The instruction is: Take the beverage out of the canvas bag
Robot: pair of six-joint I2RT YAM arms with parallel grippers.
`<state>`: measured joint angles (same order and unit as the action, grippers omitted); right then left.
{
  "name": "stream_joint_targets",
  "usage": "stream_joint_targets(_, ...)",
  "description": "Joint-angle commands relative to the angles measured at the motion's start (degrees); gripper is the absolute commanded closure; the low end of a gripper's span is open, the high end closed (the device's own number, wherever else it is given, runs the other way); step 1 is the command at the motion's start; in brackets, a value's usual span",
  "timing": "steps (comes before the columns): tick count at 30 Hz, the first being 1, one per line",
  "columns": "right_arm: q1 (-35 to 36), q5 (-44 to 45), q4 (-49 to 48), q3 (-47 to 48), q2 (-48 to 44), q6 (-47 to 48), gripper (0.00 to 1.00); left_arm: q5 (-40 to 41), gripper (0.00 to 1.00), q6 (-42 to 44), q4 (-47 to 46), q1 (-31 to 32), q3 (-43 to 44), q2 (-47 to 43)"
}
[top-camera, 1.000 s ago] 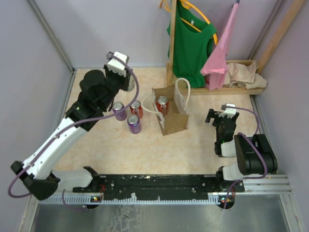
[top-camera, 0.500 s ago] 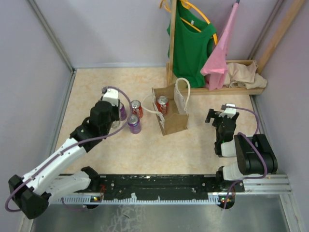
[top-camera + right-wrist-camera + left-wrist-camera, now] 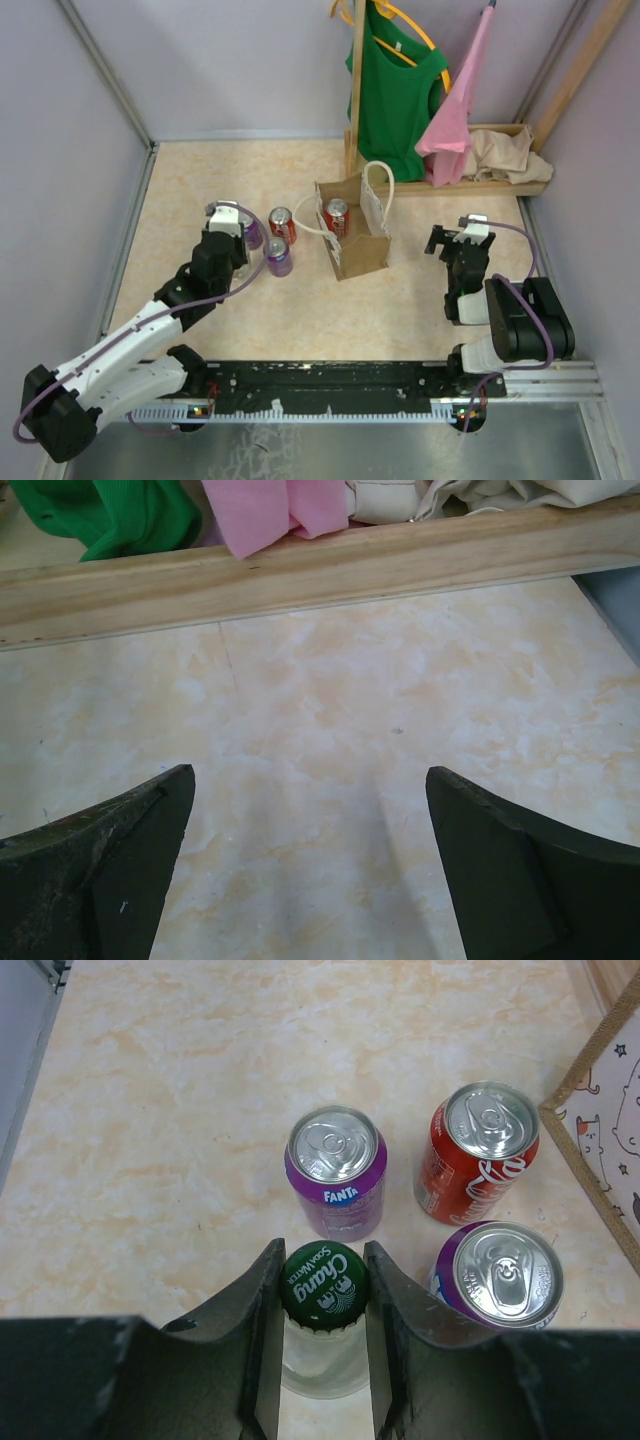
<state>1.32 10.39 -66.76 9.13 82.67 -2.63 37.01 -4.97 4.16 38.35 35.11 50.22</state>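
Left tool is clamped on the green-capped bottle, upright on the surface just beside the Fanta can. Looks like set-down. Right tool idles, spread apart. The canvas bag still holds a red can. Next: release, lift straight up.

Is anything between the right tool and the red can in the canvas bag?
Nothing lies on the table between the right tool and the canvas bag. The red can stands inside, so the bag's side wall and a rope handle screen it sideways; from above it shows uncovered.
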Motion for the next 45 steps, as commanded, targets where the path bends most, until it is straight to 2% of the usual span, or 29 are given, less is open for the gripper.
stream_joint_targets(1,-0.10,0.14,-2.85,1.25,-0.06,-0.05,0.01,3.64,1.00,-1.14,-10.54,-0.31,0.70,-0.84)
stream_joint_targets(17,-0.09,0.15,-2.85,1.25,-0.06,-0.08,0.01,-7.27,1.00,-4.79,-14.84,-7.65,-2.65,3.40)
stream_joint_targets(30,-0.10,0.11,-2.85,1.25,-0.06,-0.06,0.01,-8.94,0.99,-5.02,-17.25,-7.93,-5.67,4.28)
stream_joint_targets(33,-0.10,0.13,-2.85,1.25,-0.06,-0.08,0.01,-8.48,0.89,-5.34,-15.65,-7.92,-4.86,4.88)
stream_joint_targets(37,-0.09,0.14,-2.85,1.25,-0.06,-0.08,0.01,-8.27,0.65,-5.76,-11.47,-7.86,-2.81,5.33)
stream_joint_targets(39,-0.11,0.10,-2.85,1.25,-0.07,-0.04,0.01,-8.06,0.44,-6.00,-9.70,-7.94,-2.16,5.03)
stream_joint_targets(41,-0.14,0.13,-2.85,1.25,-0.06,-0.06,0.01,-8.01,0.11,-6.42,-8.18,-7.86,-1.57,4.24)
stream_joint_targets(42,-0.10,0.14,-2.85,1.25,-0.06,-0.01,0.01,-8.23,0.01,-6.33,-7.67,-7.92,-1.34,3.79)
stream_joint_targets(45,-0.16,0.11,-2.85,1.24,-0.08,-0.08,0.01,-8.62,0.00,-5.88,-7.37,-7.93,-0.98,2.27)
